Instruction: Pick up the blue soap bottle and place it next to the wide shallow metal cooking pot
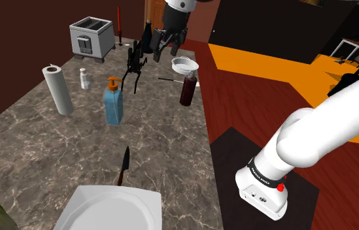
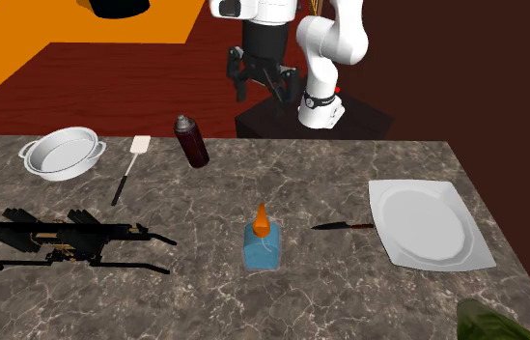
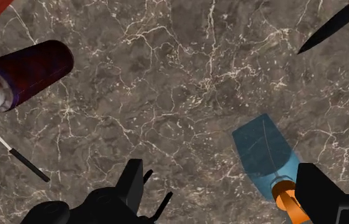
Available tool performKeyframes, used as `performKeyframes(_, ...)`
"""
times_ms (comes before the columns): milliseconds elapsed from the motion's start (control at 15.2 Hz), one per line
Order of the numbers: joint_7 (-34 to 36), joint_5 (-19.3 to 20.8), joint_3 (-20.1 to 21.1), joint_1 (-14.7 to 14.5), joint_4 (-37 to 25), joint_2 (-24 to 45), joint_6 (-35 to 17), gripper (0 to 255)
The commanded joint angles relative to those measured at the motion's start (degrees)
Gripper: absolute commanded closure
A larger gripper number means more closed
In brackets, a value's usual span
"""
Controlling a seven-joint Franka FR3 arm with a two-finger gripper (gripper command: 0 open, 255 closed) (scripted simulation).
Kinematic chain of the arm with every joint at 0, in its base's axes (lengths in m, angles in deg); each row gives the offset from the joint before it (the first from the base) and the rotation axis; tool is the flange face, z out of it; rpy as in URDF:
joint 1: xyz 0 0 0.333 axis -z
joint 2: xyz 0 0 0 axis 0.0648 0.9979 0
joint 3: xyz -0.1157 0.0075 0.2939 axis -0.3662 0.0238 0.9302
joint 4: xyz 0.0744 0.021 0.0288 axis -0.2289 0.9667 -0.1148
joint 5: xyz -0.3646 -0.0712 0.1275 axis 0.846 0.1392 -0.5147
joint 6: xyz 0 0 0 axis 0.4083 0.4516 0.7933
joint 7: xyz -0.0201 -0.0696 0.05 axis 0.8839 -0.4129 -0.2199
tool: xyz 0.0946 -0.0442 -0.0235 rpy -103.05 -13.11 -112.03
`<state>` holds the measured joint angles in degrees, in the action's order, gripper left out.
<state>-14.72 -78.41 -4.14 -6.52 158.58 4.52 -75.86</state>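
Blue soap bottle (image 2: 262, 246) with orange pump stands upright mid-countertop (image 2: 369, 174), untouched, well apart from the shallow pot (image 2: 60, 155) at the counter's far corner. Gripper (image 2: 260, 87) hangs high above the counter, fingers (image 3: 133, 181) spread wide, nothing between them. In the wrist view the bottle sits off by one finger, not in the gap. Judged: approach stage, wide spread suits the bottle's flat body. Dark red can (image 2: 192, 142) and spatula (image 2: 127, 169) lie near the pot, so the drop spot looks tight. Knife (image 2: 343, 226) lies near the bottle and could be clipped on descent.
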Motion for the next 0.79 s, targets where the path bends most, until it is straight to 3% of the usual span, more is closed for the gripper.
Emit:
performKeyframes(0,2.04,0.88,1.57,-0.29,-2.31,4.26,-1.74,0)
performKeyframes(726,12.39,9.77,6.17,-4.12,-20.95,28.51,-4.72,0)
